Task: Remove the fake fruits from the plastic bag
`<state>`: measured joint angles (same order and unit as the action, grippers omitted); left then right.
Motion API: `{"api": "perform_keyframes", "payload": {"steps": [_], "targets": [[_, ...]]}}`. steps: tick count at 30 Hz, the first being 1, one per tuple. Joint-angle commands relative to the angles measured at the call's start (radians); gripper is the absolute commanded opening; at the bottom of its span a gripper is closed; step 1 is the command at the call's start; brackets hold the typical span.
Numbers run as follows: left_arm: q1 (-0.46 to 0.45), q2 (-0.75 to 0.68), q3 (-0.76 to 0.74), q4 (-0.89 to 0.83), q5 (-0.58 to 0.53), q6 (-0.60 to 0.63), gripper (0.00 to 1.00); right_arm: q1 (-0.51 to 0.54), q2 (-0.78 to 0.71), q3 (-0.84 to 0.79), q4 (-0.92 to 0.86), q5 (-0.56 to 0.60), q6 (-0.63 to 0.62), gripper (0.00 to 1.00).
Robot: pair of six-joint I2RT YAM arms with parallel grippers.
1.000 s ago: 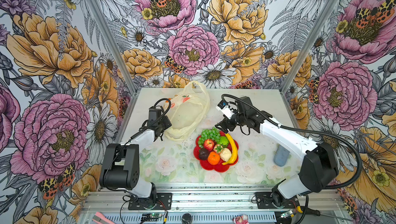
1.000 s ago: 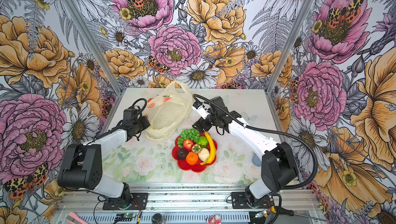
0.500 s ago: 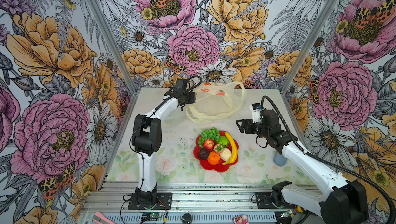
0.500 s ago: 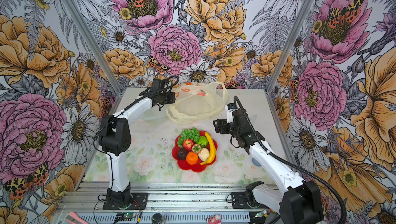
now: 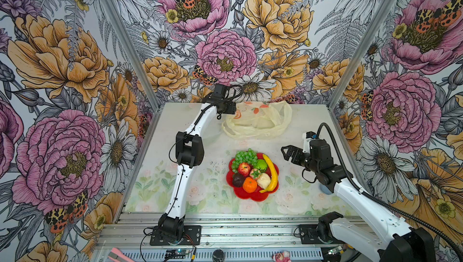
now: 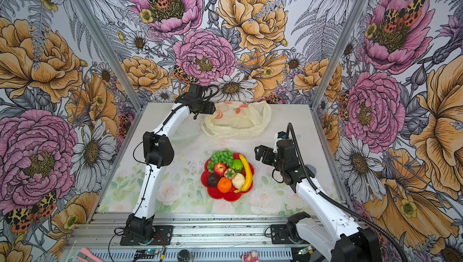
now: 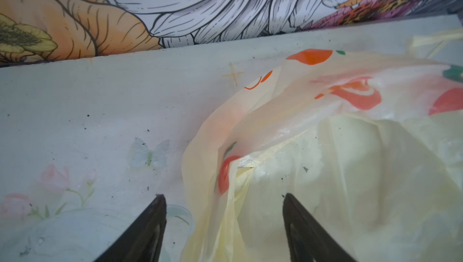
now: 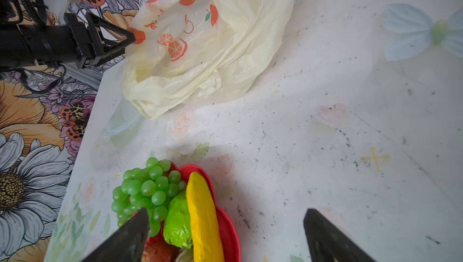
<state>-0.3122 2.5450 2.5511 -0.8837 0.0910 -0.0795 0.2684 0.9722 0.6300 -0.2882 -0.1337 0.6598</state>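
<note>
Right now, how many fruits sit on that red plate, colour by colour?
Green: 2, grapes and round fruit
Red: 2, apple and strawberry
Yellow: 1, banana
Orange: 1, orange
Dark: 1, plum
Cream: 1, cream piece
Total: 8, all on the plate

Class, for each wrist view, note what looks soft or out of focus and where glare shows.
Left wrist view: plastic bag close up is soft, small glints on its creases; left gripper is a dark blur. Right wrist view: right gripper blurs; green grape bunch carries highlights.
</note>
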Motion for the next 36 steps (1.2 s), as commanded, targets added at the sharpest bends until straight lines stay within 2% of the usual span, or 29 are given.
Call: {"api": "perform_keyframes", "payload": {"steps": [1,3,12,18,22,26,29,36], "targets": [[-0.02,-0.073,0.037,-0.016,-0.13,-0.016,0.93,-0.016,-0.035,0.003,0.007,0.042,0.017,0.99],[-0.021,-0.114,0.018,-0.016,-0.125,-0.037,0.99,-0.029,-0.037,0.005,0.001,0.031,0.051,0.99],[-0.032,-0.383,-0.23,0.01,-0.107,-0.155,0.99,-0.148,-0.059,-0.029,0.001,-0.085,0.086,0.99],[-0.039,-0.669,-0.607,0.209,-0.145,-0.205,0.99,-0.193,-0.145,-0.072,-0.023,-0.082,0.102,0.99],[-0.029,-0.94,-0.997,0.441,-0.186,-0.28,0.99,-0.189,-0.122,-0.084,-0.067,-0.124,0.18,1.0],[-0.003,-1.177,-1.403,0.669,-0.222,-0.375,0.99,-0.122,-0.165,-0.134,-0.084,-0.089,0.298,0.99],[0.027,-1.307,-1.647,0.768,-0.254,-0.427,0.99,-0.033,-0.222,-0.164,-0.1,-0.021,0.376,1.0],[0.135,-1.488,-2.016,0.841,-0.274,-0.469,0.99,0.206,-0.293,-0.214,-0.117,0.14,0.547,0.99]]}}
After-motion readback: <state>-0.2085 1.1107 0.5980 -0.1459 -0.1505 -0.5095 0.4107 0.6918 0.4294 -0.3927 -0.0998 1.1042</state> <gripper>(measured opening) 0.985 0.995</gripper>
